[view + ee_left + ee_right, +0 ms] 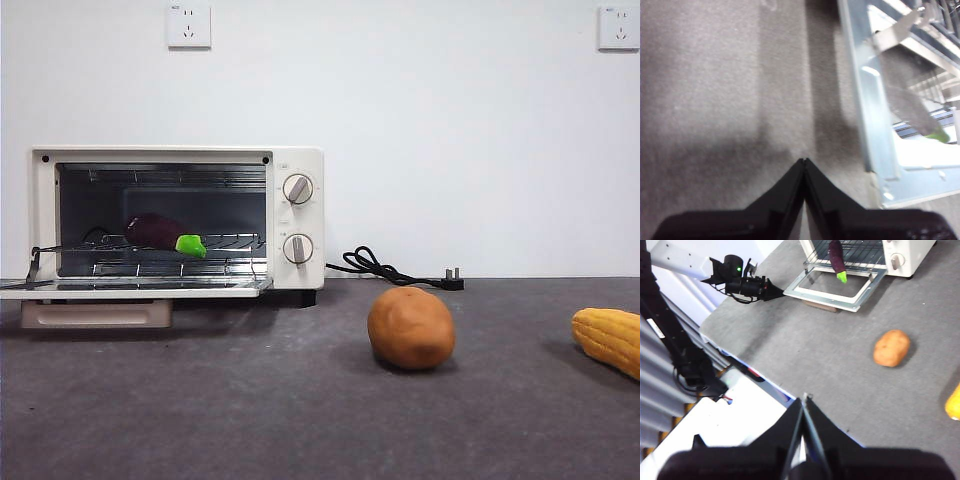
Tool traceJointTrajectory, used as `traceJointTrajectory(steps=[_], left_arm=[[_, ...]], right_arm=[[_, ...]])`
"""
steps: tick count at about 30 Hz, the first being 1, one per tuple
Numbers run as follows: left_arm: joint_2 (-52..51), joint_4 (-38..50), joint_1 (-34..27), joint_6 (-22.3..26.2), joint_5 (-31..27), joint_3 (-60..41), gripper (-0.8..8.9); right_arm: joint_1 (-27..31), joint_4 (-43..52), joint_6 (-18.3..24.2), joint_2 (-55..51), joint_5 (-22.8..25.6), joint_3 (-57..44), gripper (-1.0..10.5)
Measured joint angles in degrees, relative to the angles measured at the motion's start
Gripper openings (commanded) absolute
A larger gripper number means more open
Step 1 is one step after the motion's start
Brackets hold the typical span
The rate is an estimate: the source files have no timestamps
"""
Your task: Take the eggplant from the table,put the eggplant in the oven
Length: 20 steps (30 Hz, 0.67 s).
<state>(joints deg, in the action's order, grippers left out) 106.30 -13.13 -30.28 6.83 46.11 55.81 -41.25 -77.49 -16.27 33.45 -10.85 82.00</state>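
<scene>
Front view had the oven [180, 222] at the left on the table [250, 400], door [135, 288] dropped flat, and the eggplant [165, 234] lay inside on the wire rack [225, 241], green cap toward the door opening. Nothing else was on the rack. Two knobs [297, 219] sat on the right panel of the oven. A black cord [385, 268] with its plug lay on the table just beside the oven's right side.

A potato [411, 327] sat on the table right of the oven and nearer the camera, well apart from it. Corn [608, 339] lay farther right, cut by the picture edge. Neither one blocked the open door.

Left wrist view had the left gripper [803, 165] with jaws pressed together, holding nothing, over bare table just beside the open door's edge [867, 95]. That picture was blurry; a green smear near the rack was probably the eggplant cap.

Right wrist view had the right gripper [804, 401] with jaws also closed and empty, high above the table's near edge, well apart from the oven [890, 252]. It also showed the eggplant [836, 259] on the rack, the potato [891, 347], and the left arm's gripper [774, 290] close to the door corner.
</scene>
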Motion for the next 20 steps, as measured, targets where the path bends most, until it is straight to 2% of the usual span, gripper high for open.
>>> traceJointTrajectory(steps=[6,15,20], left_arm=[[2.05,2.32,1.7,-0.48,0.35,0.0,-0.08],[2.86,5.86,6.27,-0.72,0.55,0.07,-0.08],[2.93,6.1,6.49,-1.27,1.51,0.11,-0.08]], right_arm=[[0.0,0.0,-0.7,0.0,3.34,0.0,-0.1],[0.0,0.0,-0.76,0.04,4.85,-0.5,-0.1],[0.0,0.0,-0.74,0.04,5.11,-2.45,-0.1]])
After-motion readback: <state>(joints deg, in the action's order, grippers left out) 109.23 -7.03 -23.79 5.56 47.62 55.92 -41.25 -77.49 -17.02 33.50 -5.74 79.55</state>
